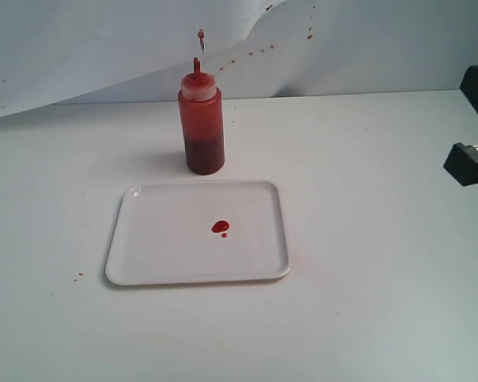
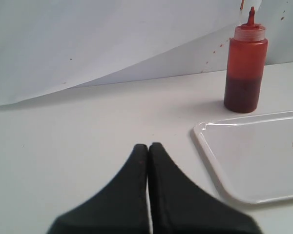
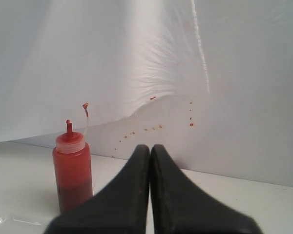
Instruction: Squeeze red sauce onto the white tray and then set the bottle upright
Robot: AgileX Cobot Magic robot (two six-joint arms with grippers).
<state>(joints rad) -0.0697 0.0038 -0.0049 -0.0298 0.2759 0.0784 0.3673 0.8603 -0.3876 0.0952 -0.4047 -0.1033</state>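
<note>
Tray [image 1: 159,247] holds sauce [image 1: 220,227]; bottle [image 1: 201,119] stands upright just behind it, well apart from left gripper [image 2: 147,145] and right gripper [image 3: 150,146], both clenched empty.

white tray [image 2: 249,165] cut off at edge; bottle [image 3: 71,165] base partly behind right fingers [image 3: 122,195]

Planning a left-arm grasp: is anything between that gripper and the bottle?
Nothing visible. Bare table runs from the shut left gripper to the upright bottle; the corner of the low white tray lies just beside that line.
</note>
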